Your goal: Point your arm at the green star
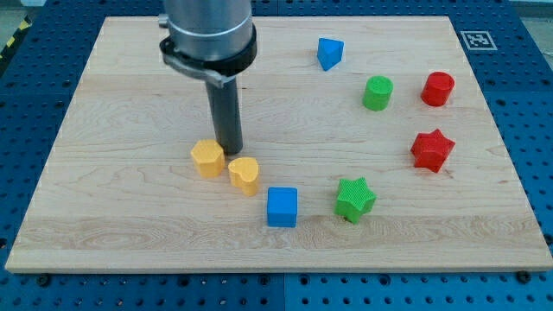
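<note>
The green star (355, 199) lies on the wooden board (130, 225) at the lower right of centre. My tip (230, 152) is down on the board left of centre, well to the left of the star and a little above it in the view. The tip stands between a yellow hexagon block (207, 159) on its left and a yellow heart-shaped block (244, 175) just below and right of it. A blue cube (282, 207) lies between the yellow heart and the green star.
A blue triangular block (329, 53) lies near the view's top. A green cylinder (377, 92) and a red cylinder (437, 89) lie at the upper right. A red star (431, 150) lies at the right, above the green star.
</note>
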Motion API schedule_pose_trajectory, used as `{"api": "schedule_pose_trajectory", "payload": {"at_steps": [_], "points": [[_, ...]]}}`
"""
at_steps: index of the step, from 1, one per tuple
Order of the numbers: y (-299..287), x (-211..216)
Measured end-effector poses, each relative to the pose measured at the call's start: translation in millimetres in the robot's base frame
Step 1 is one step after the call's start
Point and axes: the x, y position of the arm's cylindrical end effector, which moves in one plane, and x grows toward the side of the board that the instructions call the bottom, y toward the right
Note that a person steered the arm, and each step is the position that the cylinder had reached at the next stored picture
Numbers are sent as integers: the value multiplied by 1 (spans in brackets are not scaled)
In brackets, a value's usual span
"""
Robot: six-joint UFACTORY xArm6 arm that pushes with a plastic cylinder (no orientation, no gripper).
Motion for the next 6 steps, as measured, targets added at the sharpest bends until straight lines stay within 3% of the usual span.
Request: {"api": "schedule_pose_trajectory", "payload": {"at_steps": [1,3,6], "points": [[-1,2],[82,2],[198,46]]}}
